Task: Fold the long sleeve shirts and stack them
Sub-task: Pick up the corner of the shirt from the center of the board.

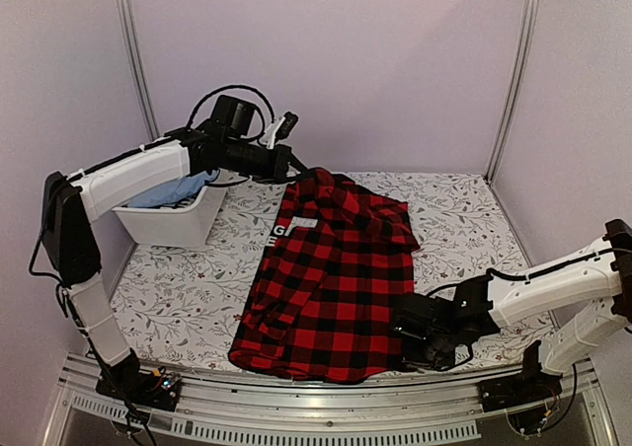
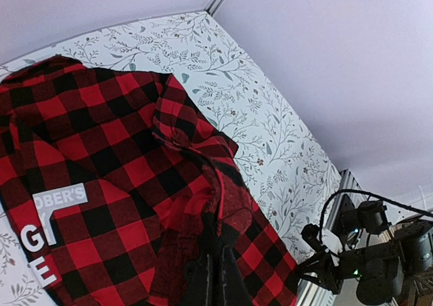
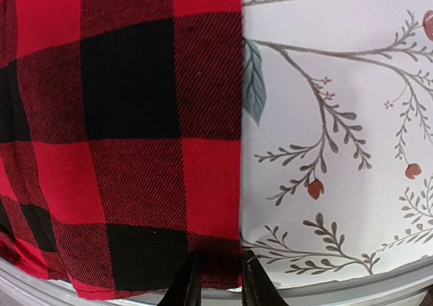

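Note:
A red-and-black buffalo check long sleeve shirt (image 1: 331, 278) lies spread on the table, with a white lettered tag (image 1: 286, 231) near its top left. My left gripper (image 1: 296, 167) is at the shirt's far top edge and is shut on a bunched fold of it, holding it high above the table; in the left wrist view (image 2: 218, 265) the cloth gathers between the fingers. My right gripper (image 1: 410, 330) is low at the shirt's near right corner. In the right wrist view (image 3: 216, 279) the narrow jaws are closing in on the hem corner (image 3: 216, 252).
A white plastic bin (image 1: 173, 224) holding blue cloth (image 1: 170, 191) stands at the back left, under my left arm. The floral table cover (image 1: 464, 219) shows to the shirt's right. A metal rail (image 1: 326, 402) runs along the near edge.

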`<state>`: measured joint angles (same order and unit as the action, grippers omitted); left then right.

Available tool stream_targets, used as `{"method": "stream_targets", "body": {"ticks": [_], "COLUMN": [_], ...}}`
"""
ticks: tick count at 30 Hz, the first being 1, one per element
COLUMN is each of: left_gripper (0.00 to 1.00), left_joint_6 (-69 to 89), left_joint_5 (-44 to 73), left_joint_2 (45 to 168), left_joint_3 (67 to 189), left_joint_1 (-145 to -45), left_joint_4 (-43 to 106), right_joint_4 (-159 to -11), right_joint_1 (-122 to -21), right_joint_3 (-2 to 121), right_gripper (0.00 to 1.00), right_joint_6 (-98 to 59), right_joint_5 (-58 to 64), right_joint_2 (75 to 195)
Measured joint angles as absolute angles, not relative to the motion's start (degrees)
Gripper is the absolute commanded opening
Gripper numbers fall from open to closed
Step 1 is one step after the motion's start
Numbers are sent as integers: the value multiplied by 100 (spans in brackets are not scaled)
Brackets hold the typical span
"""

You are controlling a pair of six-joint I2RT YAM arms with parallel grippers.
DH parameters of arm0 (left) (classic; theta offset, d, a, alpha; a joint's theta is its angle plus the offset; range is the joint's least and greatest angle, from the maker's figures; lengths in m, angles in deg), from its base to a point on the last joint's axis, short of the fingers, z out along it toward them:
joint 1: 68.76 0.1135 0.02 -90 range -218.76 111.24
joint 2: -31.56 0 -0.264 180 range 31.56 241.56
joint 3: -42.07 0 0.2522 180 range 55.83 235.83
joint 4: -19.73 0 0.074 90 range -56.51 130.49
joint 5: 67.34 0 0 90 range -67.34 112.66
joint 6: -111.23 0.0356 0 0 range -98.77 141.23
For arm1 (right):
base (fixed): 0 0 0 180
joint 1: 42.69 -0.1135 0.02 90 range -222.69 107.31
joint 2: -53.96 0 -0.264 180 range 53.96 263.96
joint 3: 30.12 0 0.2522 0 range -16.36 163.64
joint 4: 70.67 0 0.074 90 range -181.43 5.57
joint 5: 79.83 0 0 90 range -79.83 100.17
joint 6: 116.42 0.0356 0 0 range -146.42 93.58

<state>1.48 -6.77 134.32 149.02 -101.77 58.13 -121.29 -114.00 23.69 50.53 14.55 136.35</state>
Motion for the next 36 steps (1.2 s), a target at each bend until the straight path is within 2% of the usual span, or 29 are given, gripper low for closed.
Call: {"method": "stream_targets", "body": {"ticks": [8,15,25,36], "left_gripper": [0,0,0,0], "left_joint_6": [144,148,172,179], "left_joint_5": [-712,-736,-754,-743], "left_joint_2": [13771,14348,15382,15410], "left_joint_3": [15180,16189,18058,18368], "left_joint_1": [-10144,-10042,-9952,-9583], "left_joint_4": [5829,5945,6240,6434], "right_joint_4": [-11946,-11819,-12453,-12571], "right_joint_1": [-11369,-10941,-10499,-11024], "right_joint_3": [2500,2024,1611,3066], "right_gripper": [0,0,0,0], "right_joint_6": [5059,4913,4567,3953], "right_joint_5": [1440,1425,1626,1569], "right_joint_2": [13871,13357,12446,13368]}}
